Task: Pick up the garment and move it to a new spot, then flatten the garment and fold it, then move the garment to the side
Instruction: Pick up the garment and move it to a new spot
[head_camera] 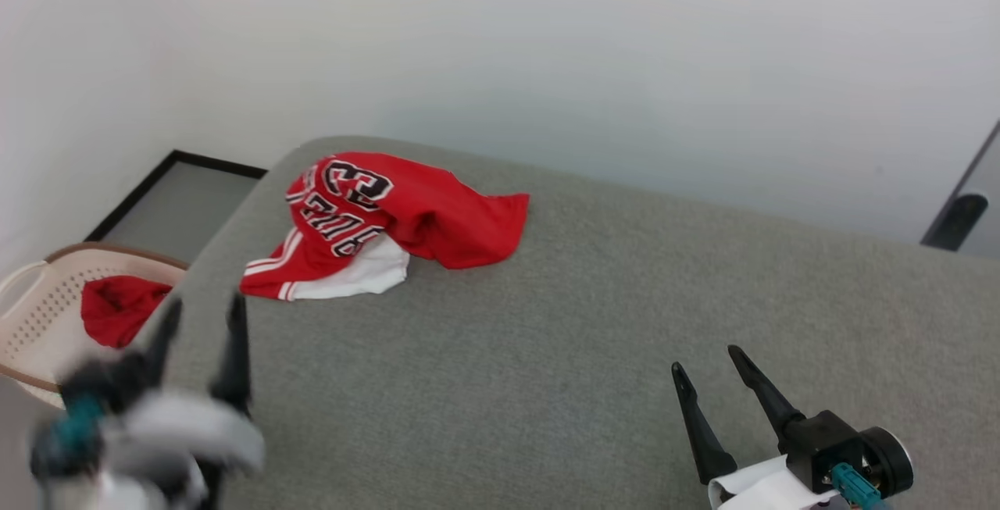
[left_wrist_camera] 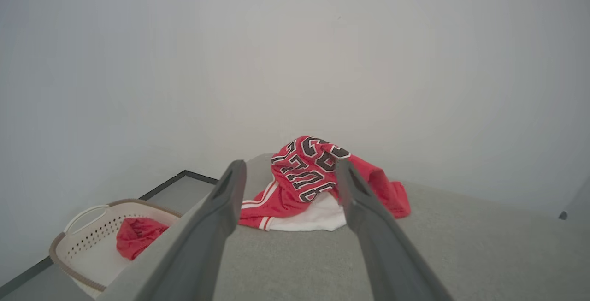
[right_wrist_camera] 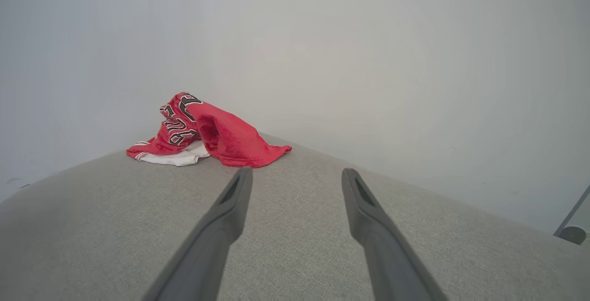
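The garment (head_camera: 391, 217), crumpled at eleven o'clock on the grey surface (head_camera: 547, 338), looked soft, light and limp, best pinched at its raised red fold, while the left gripper (head_camera: 205, 303) and the right gripper (head_camera: 705, 359) had their fingers (head_camera: 762, 393) spread, holding nothing.

Garment (head_camera: 391, 221) on cushion (head_camera: 586, 338) far-left; basket (head_camera: 39, 315) left, beside.

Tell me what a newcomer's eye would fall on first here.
The red jersey T-shirt grabs the eye: it lies crumpled, black "23" showing, near the far left corner of the grey fabric surface. Next comes the pale perforated laundry basket off the surface's left edge, with a red cloth inside. In the foreground, the left gripper and right gripper both stand open, holding nothing.
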{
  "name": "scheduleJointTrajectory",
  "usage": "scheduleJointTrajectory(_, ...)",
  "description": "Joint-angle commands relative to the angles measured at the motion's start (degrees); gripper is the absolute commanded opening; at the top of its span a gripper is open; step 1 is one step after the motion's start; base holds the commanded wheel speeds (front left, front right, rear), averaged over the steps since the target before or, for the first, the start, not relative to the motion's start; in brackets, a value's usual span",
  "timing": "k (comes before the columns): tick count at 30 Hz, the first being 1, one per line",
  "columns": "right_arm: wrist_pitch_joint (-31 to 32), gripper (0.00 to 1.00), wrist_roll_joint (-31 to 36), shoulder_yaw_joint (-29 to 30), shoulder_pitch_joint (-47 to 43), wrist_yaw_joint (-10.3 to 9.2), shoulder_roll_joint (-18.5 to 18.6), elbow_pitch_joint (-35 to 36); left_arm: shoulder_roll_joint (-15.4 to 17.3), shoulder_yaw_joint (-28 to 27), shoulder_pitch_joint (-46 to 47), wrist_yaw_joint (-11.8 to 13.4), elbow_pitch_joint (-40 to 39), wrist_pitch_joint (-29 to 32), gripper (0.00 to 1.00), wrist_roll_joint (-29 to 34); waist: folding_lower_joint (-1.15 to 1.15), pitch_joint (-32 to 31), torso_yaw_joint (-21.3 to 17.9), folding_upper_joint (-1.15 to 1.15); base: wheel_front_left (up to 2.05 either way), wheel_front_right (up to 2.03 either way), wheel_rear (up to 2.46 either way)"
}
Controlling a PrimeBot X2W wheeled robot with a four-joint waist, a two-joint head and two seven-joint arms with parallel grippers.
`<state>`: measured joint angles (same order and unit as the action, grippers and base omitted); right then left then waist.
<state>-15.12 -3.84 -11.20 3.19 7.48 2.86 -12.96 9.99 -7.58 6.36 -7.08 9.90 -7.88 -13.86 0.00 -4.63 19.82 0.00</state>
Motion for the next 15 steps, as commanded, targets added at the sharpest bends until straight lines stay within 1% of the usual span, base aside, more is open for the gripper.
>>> scheduleJointTrajectory(1, -0.1, 1.00, 0.8, 0.2, 1.2, 0.02, 0.0, 0.0, 2.7, 0.6, 3.7, -0.4, 0.2, 3.4, 1.00, -2.6, 0.00, 3.8, -3.0, 0.00, 0.00, 0.00, 0.00)
scheduleJointTrajectory(3, -0.1, 1.00, 1.9, 0.4, 2.2, 0.02, 0.0, 0.3, 6.0, 2.1, 8.2, -0.4, 0.7, 9.1, 1.00, -7.4, 0.00, 6.2, -4.5, 0.00, 0.00, 0.00, 0.00)
scheduleJointTrajectory(4, -0.1, 1.00, 2.5, 0.7, 2.6, 0.02, 0.0, 0.4, 8.2, 3.1, 10.4, -0.4, 0.9, 11.5, 1.00, -9.4, 0.00, 7.5, -5.2, 0.00, 0.00, 0.00, 0.00)
scheduleJointTrajectory(6, -0.1, 1.00, 3.5, 1.2, 3.5, 0.01, 0.1, 0.8, 11.0, 3.7, 14.9, -0.4, 1.7, 16.7, 1.00, -15.3, 0.00, 10.0, -6.6, 0.00, 0.00, 0.00, 0.00)
scheduleJointTrajectory(8, -0.1, 1.00, 4.3, 1.5, 4.6, 0.01, 0.0, 1.2, 15.0, 4.4, 19.2, -0.4, 3.0, 21.0, 1.00, -18.5, 0.00, 12.5, -8.0, 0.00, 0.00, 0.00, 0.00)
scheduleJointTrajectory(12, -0.1, 1.00, 5.6, 1.9, 5.9, 0.01, 0.6, 2.6, 19.2, 5.6, 27.2, -0.4, 7.5, 30.2, 1.00, -23.9, 0.00, 16.8, -10.6, 0.00, 0.00, 0.00, 0.00)
scheduleJointTrajectory(14, -0.1, 1.00, 5.7, 2.2, 6.6, 0.01, 1.3, 3.6, 21.6, 6.7, 31.1, -0.4, 10.0, 34.0, 1.00, -24.6, 0.00, 19.1, -11.6, 0.00, 0.00, 0.00, 0.00)
scheduleJointTrajectory(15, -0.1, 1.00, 5.9, 2.3, 7.0, 0.01, 1.5, 4.1, 22.0, 7.1, 33.1, -0.4, 11.4, 35.8, 1.00, -25.7, 0.00, 20.4, -12.1, 0.00, 0.00, 0.00, 0.00)
